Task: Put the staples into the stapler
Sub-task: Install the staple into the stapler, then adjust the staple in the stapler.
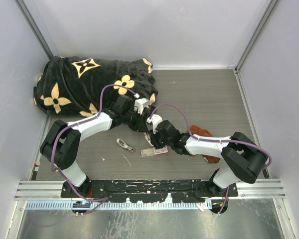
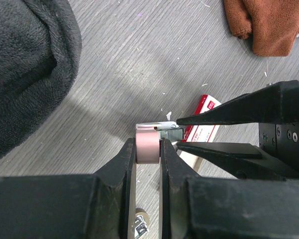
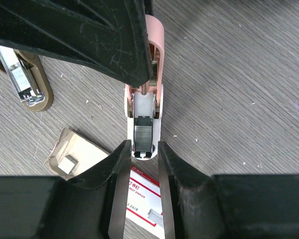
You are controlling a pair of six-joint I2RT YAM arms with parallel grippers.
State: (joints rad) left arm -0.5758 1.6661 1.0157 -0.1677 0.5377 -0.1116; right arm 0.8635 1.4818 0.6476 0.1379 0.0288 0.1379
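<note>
Mid-table, the stapler [image 3: 158, 45] hangs between both arms. L claw [image 2: 148, 154] is clamped tight on its pink rear end, while R claw [image 3: 143, 155] sits narrow at the white front end, fingers flanking the open channel; can't tell whether the pads actually press. A block of staples [image 3: 143, 135] lies in that channel near the front, w/ bare metal rail behind it, so the loading itself looks largely done. The step in hand appears to be seating the strip and shutting the stapler. Next move prob. calls for R claw to nudge the strip square along the rail w/o tipping it out, then push the lid or slide home while L claw holds the body steady. Both claws crowd one small thing, so there's little room, and a slip could spill the staples. Directly below, on the table [image 1: 204, 94], lie the white box [image 3: 148, 196] w/ red label and, just beside it, its tray [image 3: 84, 149]. A brownish tool [image 3: 25, 82] w/ a metal insert rests nearby, to the left in the R wrist view; what it is I can't say. A rust cloth [image 2: 264, 25] lies apart to the right, and a black blanket [image 1: 84, 82] w/ gold flowers fills the far left corner; neither blocks the work.
</note>
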